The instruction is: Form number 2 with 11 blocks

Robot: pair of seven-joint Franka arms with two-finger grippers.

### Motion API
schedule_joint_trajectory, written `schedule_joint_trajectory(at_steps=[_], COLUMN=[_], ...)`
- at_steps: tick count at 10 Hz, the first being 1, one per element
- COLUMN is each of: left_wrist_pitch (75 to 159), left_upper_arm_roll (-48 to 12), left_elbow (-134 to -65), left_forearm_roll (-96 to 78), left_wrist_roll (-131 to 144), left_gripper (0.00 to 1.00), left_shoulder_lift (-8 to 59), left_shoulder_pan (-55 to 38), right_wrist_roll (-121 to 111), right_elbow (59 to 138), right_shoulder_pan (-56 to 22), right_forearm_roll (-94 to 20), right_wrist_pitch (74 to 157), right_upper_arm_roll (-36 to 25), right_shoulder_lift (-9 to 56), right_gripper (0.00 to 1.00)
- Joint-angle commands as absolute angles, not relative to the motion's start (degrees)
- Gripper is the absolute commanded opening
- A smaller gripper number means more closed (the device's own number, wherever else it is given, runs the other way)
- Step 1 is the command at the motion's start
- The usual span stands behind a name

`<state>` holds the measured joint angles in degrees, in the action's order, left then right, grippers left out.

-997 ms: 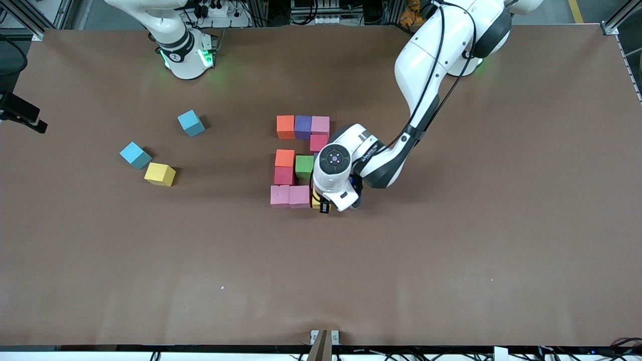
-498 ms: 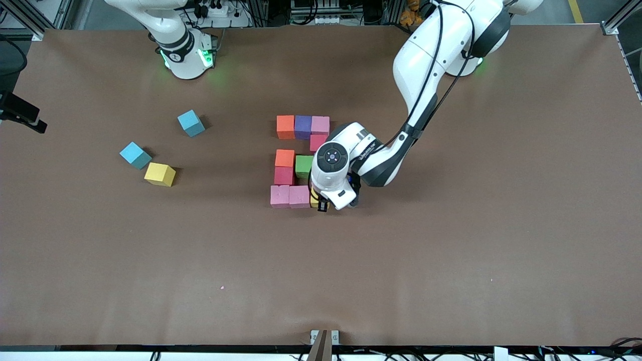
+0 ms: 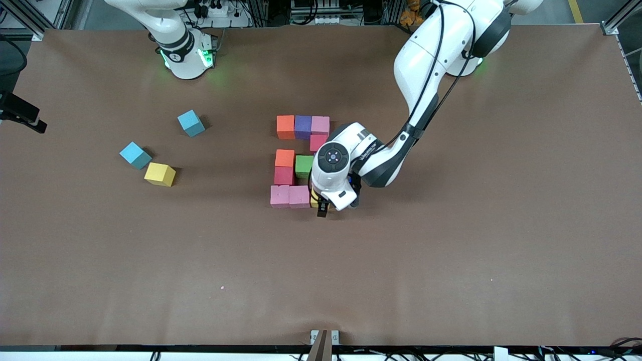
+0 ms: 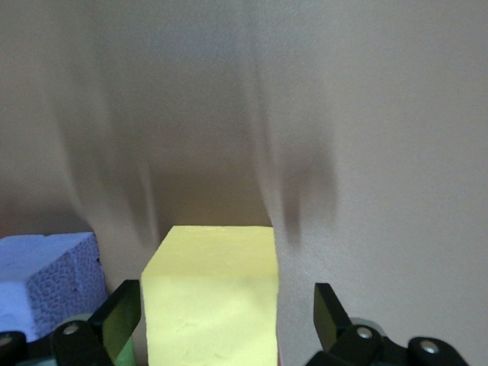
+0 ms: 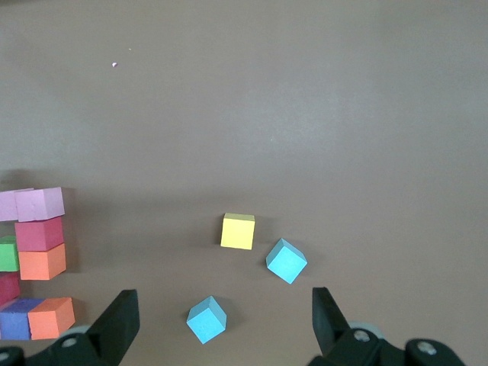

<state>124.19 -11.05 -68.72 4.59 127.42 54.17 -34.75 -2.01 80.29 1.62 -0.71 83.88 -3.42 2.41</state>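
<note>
The number 2 lies mid-table as rows of blocks: orange (image 3: 285, 127), purple (image 3: 303, 126) and pink (image 3: 320, 125) farthest from the camera. Nearer come a red block (image 3: 318, 142), then orange (image 3: 285, 158) and green (image 3: 303, 166), then another red (image 3: 284, 175). Two pink blocks (image 3: 290, 196) form the nearest row with a yellow block (image 3: 314, 199) (image 4: 210, 297). My left gripper (image 3: 322, 204) (image 4: 221, 301) stands open astride that yellow block, its fingers (image 4: 328, 309) apart from it. A purple block (image 4: 46, 282) shows beside it. My right gripper (image 5: 223, 324) hangs open, at the left edge of the front view.
A loose yellow cube (image 3: 160, 174) (image 5: 238, 231) and two light-blue cubes (image 3: 135, 155) (image 3: 191, 123) lie toward the right arm's end of the table. The left arm's hand (image 3: 333, 170) covers part of the digit's middle row.
The left gripper's fingers have spread apart and let go of the yellow block, which rests at the end of the nearest row. The right arm has not moved.
</note>
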Motion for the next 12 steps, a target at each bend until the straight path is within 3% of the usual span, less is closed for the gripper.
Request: schedule_joint_trajectory(at_steps=[1, 6, 12], left_wrist_pitch=[117.8, 105.8, 94.8], left_upper_arm_roll=[-11.0, -10.7, -10.6], left_elbow=[-69.3, -69.3, -69.4], left_forearm_roll=[3.9, 4.7, 4.7], left_wrist_roll=[127.6, 112.3, 79.8], left_gripper=[1.0, 1.0, 1.0], left_shoulder_lift=[49.8, 39.7, 29.4], left_shoulder_pan=[-34.4, -24.9, -5.7], right_wrist_roll=[-2.0, -2.0, -2.0], right_elbow=[79.6, 79.7, 79.7], right_shoulder_pan=[1.9, 1.9, 1.9], right_forearm_roll=[-0.8, -1.0, -0.9], right_wrist_pitch=[83.3, 83.3, 83.3], right_upper_arm_roll=[-3.3, -3.3, -3.3], right_shoulder_lift=[2.4, 2.4, 2.4], right_gripper=[1.0, 1.0, 1.0])
